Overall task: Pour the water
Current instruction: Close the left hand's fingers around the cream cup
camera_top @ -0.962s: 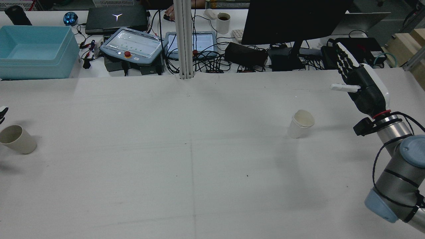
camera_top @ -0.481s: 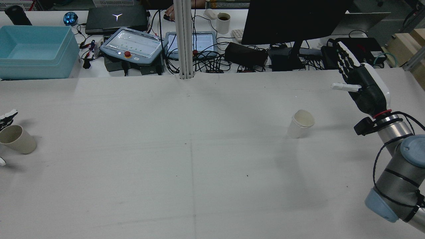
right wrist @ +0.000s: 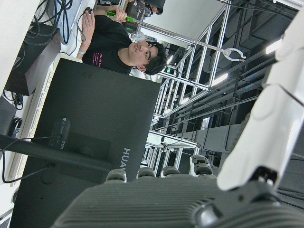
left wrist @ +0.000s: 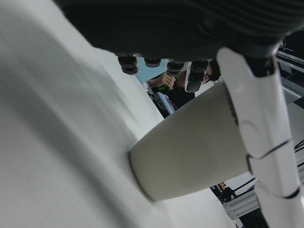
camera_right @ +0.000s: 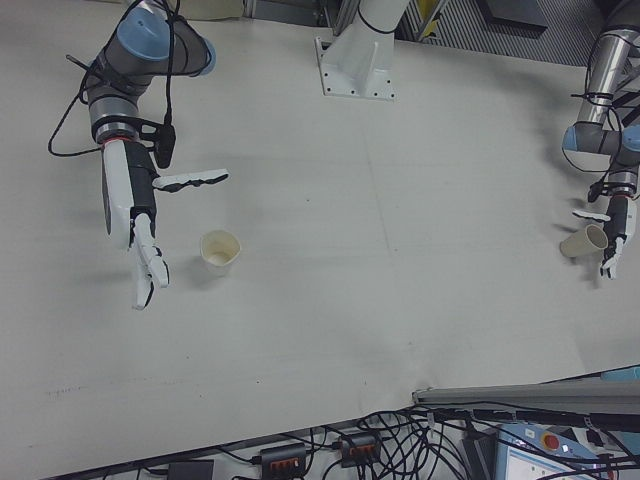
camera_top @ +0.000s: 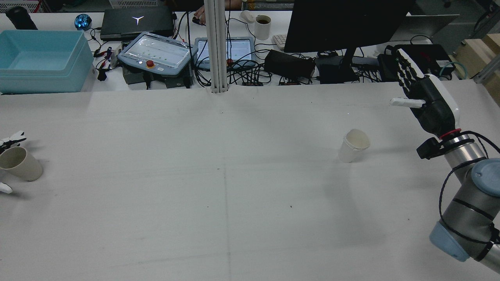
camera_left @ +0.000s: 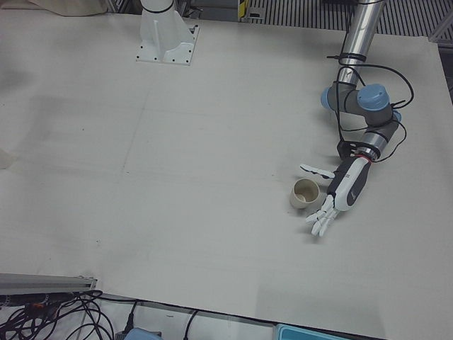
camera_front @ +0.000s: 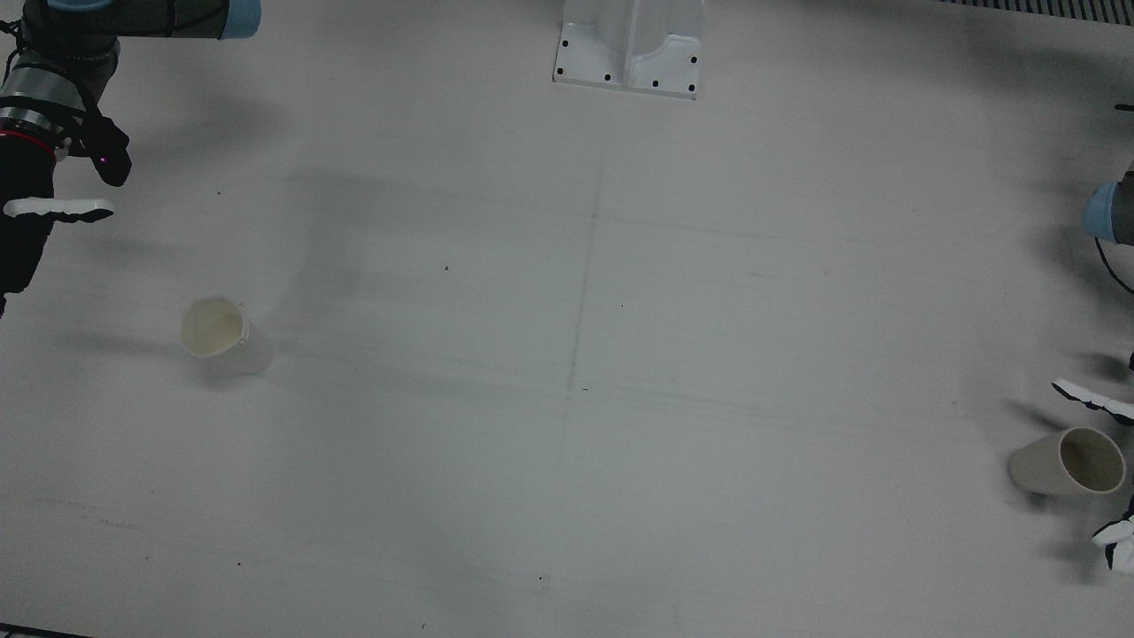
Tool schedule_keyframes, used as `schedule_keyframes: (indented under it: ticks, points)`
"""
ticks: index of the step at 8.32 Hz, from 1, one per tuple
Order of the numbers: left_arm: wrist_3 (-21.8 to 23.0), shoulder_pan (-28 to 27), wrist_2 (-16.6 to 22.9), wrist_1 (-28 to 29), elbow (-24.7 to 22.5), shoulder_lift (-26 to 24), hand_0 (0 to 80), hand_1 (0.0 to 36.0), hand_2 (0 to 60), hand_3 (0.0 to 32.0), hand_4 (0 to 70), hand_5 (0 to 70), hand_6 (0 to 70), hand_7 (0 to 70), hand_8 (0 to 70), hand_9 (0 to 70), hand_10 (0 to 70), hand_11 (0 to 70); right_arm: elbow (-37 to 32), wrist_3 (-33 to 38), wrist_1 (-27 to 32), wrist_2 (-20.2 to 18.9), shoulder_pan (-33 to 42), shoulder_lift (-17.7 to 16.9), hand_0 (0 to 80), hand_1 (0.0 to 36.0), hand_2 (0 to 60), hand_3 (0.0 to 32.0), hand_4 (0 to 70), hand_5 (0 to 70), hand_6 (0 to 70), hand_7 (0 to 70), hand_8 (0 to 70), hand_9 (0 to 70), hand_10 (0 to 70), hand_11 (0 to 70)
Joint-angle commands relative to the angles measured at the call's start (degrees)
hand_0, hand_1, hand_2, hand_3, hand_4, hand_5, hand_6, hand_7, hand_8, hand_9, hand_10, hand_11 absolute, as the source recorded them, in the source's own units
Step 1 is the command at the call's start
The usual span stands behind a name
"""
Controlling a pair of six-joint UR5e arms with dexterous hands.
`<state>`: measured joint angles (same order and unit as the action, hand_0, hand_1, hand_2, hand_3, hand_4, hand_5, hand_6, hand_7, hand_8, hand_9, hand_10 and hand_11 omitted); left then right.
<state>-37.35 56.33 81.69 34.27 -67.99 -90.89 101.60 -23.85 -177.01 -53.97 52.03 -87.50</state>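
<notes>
A beige cup (camera_left: 306, 193) stands on the white table at the robot's far left; it also shows in the rear view (camera_top: 17, 168) and the left hand view (left wrist: 190, 147). My left hand (camera_left: 341, 193) is open beside it, with the thumb on one side and the other fingers on the other, not closed on it. A white paper cup (camera_top: 353, 145) stands on the right half of the table. My right hand (camera_top: 424, 99) is open and empty, raised above the table beyond and to the right of the white cup, well apart from it (camera_right: 135, 210).
A white post (camera_top: 216, 47) rises at the table's far edge. Behind it is a desk with a monitor (camera_top: 343, 23), a teach pendant (camera_top: 156, 52), cables and a blue bin (camera_top: 39, 58). A person shows in the right hand view (right wrist: 118, 47).
My left hand has come in from the rear view's left edge, and its fingers now flank the beige cup. The right hand has barely moved.
</notes>
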Motion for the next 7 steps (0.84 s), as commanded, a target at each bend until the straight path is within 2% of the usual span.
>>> schedule_keyframes:
  ticks: [1,2,3,4,5,6,7]
  points:
    - [0.0,-0.17,-0.31,-0.35,0.4,-0.25,49.7,18.8,10.4,0.0,6.8,23.4,3.9,3.0,0.0,0.0,4.0,7.6,-0.09,-0.06,0.0,0.0,-0.17,-0.12,46.9,13.3,3.6,5.8,0.0,9.1,0.0,0.0,0.0,0.0,0.0,0.0]
    - [0.0,-0.17,-0.31,-0.61,0.4,-0.34,50.1,19.3,10.9,0.0,8.1,23.6,4.2,3.2,0.0,0.0,4.4,8.2,-0.17,-0.06,0.0,0.0,-0.17,-0.12,46.6,13.0,3.2,5.6,0.0,9.2,0.0,0.0,0.0,0.0,0.0,0.0]
    - [0.0,-0.26,-0.31,-0.96,0.31,-0.51,50.3,20.1,14.2,0.0,11.2,27.6,4.3,3.3,0.0,0.0,4.7,8.6,-0.26,-0.06,0.0,0.09,-0.17,-0.12,46.6,12.8,3.4,5.2,0.0,9.4,0.0,0.0,0.0,0.0,0.0,0.0]
    - [0.26,-0.26,-0.22,-2.01,0.31,-1.21,50.4,21.4,20.5,0.0,17.0,34.3,4.7,4.8,0.0,0.0,5.2,9.2,-0.44,-0.15,0.0,0.09,-0.26,-0.21,46.6,12.7,3.4,5.2,0.0,9.4,0.0,0.0,0.0,0.0,0.0,0.0]
    - [0.61,-0.26,-0.13,-2.71,0.23,-1.56,50.0,23.6,34.9,0.0,28.5,40.6,5.7,6.8,0.1,0.0,5.8,9.8,-0.44,-0.15,0.0,0.09,-0.35,-0.21,46.4,12.6,3.7,5.2,0.0,9.3,0.0,0.0,0.0,0.0,0.0,0.0]
    - [0.7,-0.26,-0.13,-3.59,-0.21,-1.65,48.9,22.7,42.7,0.0,45.0,43.0,7.8,10.9,0.5,0.7,5.8,9.3,-0.53,-0.15,0.0,0.09,-0.35,-0.21,46.5,12.5,3.7,5.0,0.0,9.3,0.0,0.0,0.0,0.0,0.0,0.0]
    - [0.79,-0.26,-0.22,-4.38,-0.48,-1.66,50.3,27.1,57.5,0.0,49.6,57.7,11.2,18.3,1.8,2.7,6.5,10.6,-0.53,-0.15,0.0,0.09,-0.35,-0.21,46.2,12.4,3.6,5.2,0.0,9.4,0.0,0.0,0.0,0.0,0.0,0.0]
